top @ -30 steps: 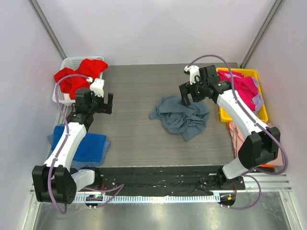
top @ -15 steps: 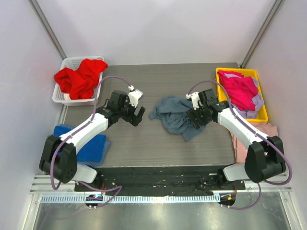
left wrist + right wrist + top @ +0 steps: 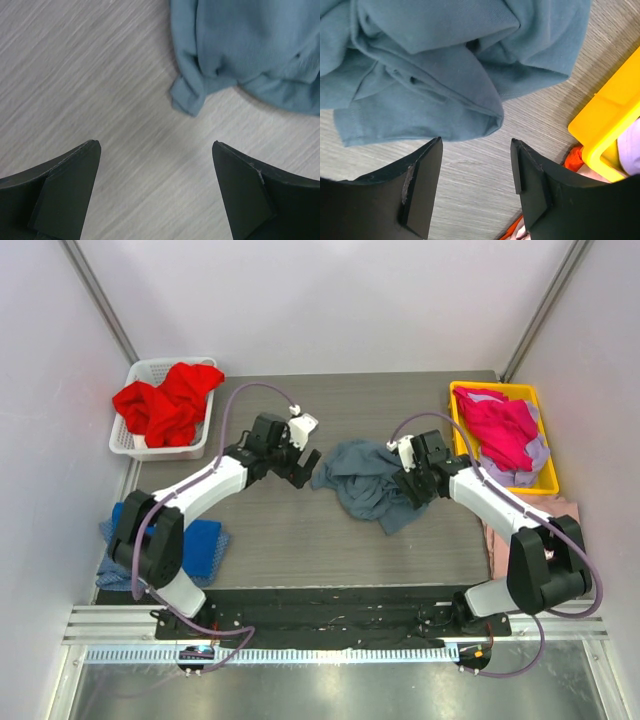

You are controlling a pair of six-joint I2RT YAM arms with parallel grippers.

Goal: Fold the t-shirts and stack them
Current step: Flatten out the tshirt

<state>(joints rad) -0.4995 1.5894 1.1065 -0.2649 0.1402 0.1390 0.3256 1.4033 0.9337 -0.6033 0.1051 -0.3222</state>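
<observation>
Looking from the top, the grey shirt (image 3: 375, 485) lies bunched mid-table between the left gripper (image 3: 305, 465) and right gripper (image 3: 412, 485), both open and empty.
Left wrist: the shirt's corner sits ahead, so closing now may grab nothing.
Right wrist: the folds are thick, so 2 layers may get pinched.

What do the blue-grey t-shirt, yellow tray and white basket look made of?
Blue-grey t-shirt: soft matte knit, probably cotton jersey; it crumples into loose folds, and the wrist views show a stitched hem. Yellow tray: looks like rigid moulded plastic, with smooth, straight walls and uniform colour. White basket: likely plastic too, with thin lattice walls.
</observation>
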